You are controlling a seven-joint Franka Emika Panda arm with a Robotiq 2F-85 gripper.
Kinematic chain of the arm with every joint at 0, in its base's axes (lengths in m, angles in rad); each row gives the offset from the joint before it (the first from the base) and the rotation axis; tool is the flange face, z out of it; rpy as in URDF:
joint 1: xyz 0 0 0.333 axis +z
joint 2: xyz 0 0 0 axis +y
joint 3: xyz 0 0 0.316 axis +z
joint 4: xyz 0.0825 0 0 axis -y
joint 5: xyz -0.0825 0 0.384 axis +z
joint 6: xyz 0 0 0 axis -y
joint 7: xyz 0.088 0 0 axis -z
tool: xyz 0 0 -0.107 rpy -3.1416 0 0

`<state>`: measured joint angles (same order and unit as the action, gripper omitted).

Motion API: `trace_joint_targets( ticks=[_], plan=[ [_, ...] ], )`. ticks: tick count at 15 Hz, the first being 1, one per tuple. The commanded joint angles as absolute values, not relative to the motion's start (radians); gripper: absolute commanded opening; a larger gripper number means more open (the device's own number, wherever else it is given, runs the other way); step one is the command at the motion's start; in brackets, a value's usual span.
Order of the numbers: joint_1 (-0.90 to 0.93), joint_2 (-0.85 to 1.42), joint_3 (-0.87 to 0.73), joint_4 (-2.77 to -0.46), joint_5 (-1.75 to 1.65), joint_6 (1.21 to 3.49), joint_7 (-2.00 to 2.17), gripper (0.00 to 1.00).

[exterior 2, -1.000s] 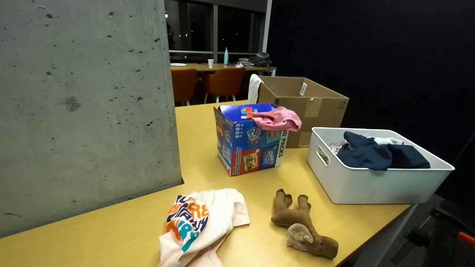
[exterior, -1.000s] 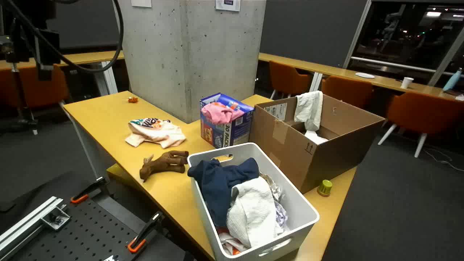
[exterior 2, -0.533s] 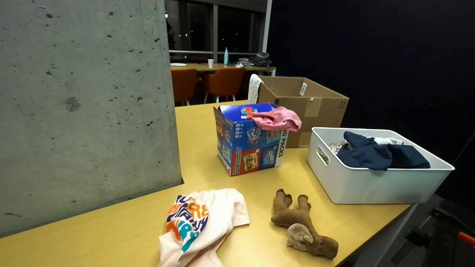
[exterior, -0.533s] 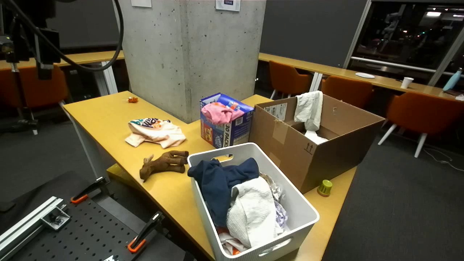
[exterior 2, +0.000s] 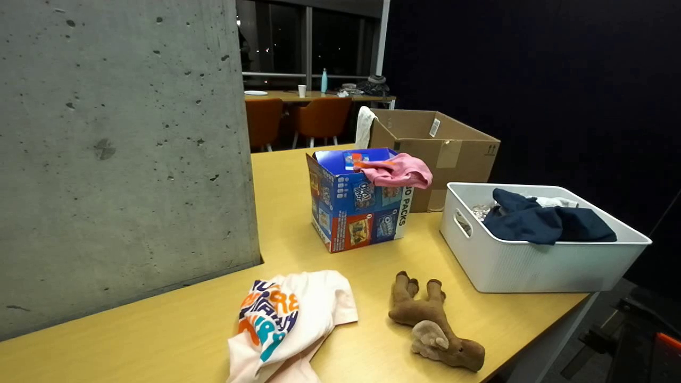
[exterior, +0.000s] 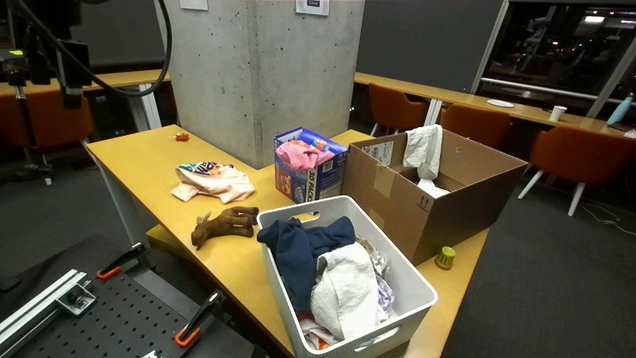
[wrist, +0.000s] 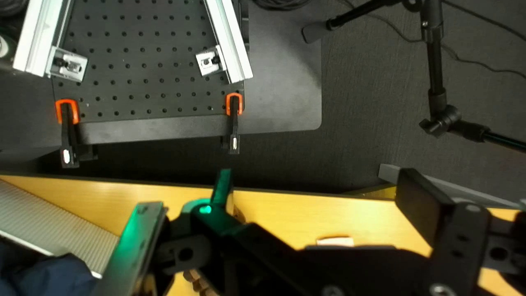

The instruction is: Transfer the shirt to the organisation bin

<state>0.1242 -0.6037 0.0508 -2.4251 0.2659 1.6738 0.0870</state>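
The gripper point(wrist: 316, 193) is hanging with its fingers point(wrist: 421, 205) standing wide apart, and in the wrist view the long edge of the yellow table point(wrist: 287, 213) is running behind the gap. The pale shirt point(exterior 2: 319, 303), showing coloured lettering, is lying crumpled on the table in both exterior views, between the edge along the concrete pillar point(exterior 2: 127, 159) and the opposite long edge, apart from both. Just beside that opposite edge, a brown toy animal point(exterior 2: 425, 314) is lying on its side between the shirt and the white bin point(exterior 2: 532, 271). The bin is standing by the same edge, holding a white cloth point(exterior: 348, 288) and a navy cloth point(exterior 2: 532, 223) that is lapping over its rim. Near the pillar's corner, a blue snack box point(exterior 2: 367, 213) is standing with a pink cloth point(exterior 2: 401, 170) drooping over its rim. Just beside it a cardboard box point(exterior 2: 468, 154) is standing, with a white rag point(exterior: 422, 149) hanging over one wall. A green cup point(exterior: 445, 257) is sitting between the cardboard box and the table's end edge, and a small orange item point(exterior: 182, 136) is lying near the far corner.
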Motion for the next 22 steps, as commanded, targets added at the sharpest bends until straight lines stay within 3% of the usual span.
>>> trace_joint_targets(
  ticks=[1,7,10,15,22],
  plan=[
    [0.117,-0.531,0.127,-2.434,0.251,1.885,0.086,1.00],
    [0.163,-0.195,0.229,-2.459,0.216,2.355,0.091,1.00],
    [0.149,0.012,0.254,-2.385,0.039,2.515,0.156,1.00],
    [0.216,0.339,0.172,-2.197,-0.244,2.656,0.308,1.00],
    [0.384,0.668,0.034,-1.876,-0.273,2.711,0.324,1.00]
  ],
)
